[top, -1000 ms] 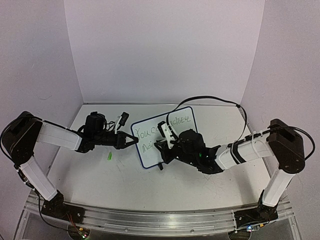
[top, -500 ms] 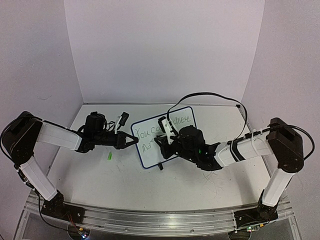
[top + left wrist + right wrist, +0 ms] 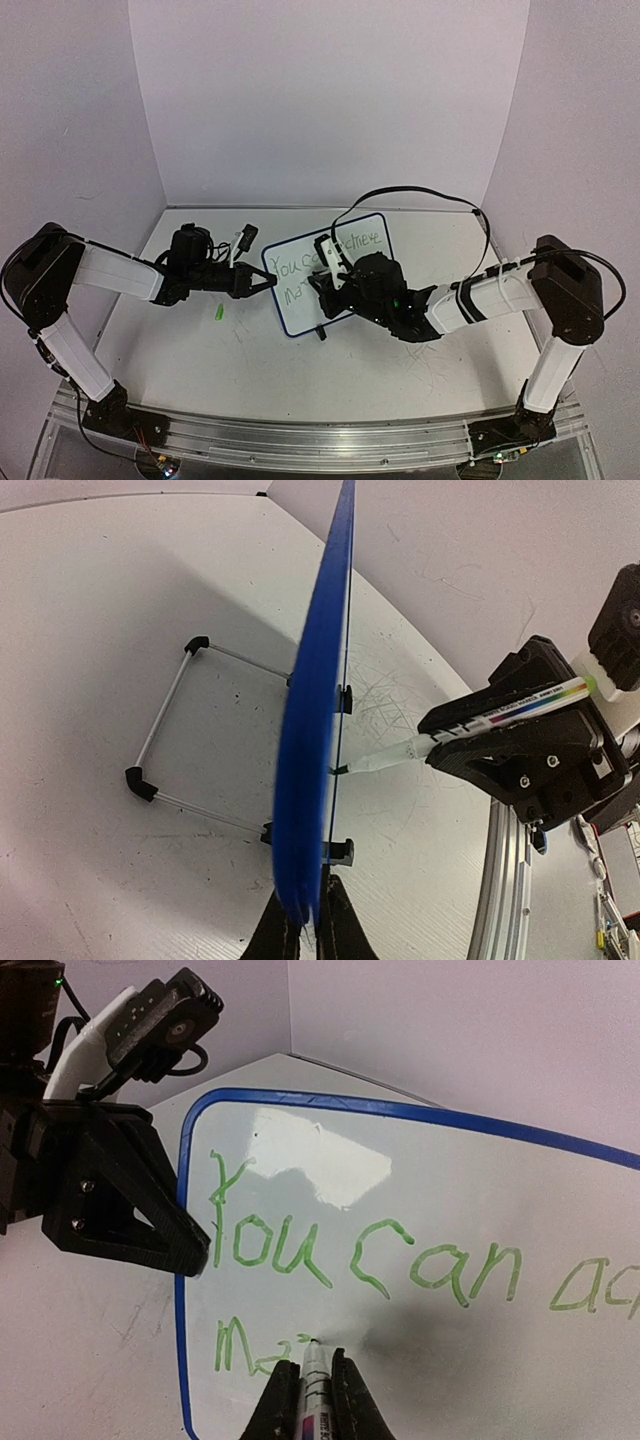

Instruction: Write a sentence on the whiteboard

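While the left claw point(image 3: 307, 927) pinches the whiteboard point(image 3: 450, 1190), the right claw point(image 3: 314, 1397) clamps a marker point(image 3: 312, 1363) touching it.

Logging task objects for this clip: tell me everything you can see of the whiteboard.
The whiteboard is small, glossy white with rounded corners, a blue rim and blue back, propped up on a thin wire stand with black feet. The left fingers pinch its side edge. Green writing reads "You can ac…" with a second line begun; the right arm's marker tip touches there.
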Controlling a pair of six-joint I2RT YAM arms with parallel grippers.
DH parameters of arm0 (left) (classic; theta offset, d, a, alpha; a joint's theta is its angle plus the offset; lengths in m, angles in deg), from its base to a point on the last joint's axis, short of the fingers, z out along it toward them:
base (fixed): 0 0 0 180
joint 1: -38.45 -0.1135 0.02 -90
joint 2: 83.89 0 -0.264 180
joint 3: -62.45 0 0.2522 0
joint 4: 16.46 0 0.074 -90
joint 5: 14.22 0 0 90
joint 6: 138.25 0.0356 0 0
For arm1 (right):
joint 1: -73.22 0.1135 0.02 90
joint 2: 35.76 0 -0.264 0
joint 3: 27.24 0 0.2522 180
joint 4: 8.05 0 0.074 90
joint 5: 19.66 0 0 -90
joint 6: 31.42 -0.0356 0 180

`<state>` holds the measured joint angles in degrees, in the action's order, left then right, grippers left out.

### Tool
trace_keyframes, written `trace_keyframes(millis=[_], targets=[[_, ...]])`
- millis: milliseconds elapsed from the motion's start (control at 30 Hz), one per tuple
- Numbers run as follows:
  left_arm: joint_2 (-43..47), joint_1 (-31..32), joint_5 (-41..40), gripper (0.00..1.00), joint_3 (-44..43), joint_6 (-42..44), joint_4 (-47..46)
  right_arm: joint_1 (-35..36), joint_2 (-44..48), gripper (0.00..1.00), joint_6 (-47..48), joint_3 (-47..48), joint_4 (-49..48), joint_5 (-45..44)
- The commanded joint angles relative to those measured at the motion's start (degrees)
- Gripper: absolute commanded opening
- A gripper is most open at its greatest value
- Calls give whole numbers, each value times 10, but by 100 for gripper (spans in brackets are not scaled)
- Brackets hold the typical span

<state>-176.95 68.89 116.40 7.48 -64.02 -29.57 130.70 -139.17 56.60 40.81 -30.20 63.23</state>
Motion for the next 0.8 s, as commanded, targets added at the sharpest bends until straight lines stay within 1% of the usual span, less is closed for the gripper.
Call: trace_keyframes(millis=[0, 533, 767], targets=[[-6, 0, -42, 0, -10, 41, 44, 0, -8, 0, -7, 7, 0, -25], [-4, 0, -42, 0, -8, 42, 44, 15, -9, 0, -38, -24, 13, -26], [-5, 0, -42, 0, -9, 42, 44, 17, -16, 0, -38, -15, 13, -31]])
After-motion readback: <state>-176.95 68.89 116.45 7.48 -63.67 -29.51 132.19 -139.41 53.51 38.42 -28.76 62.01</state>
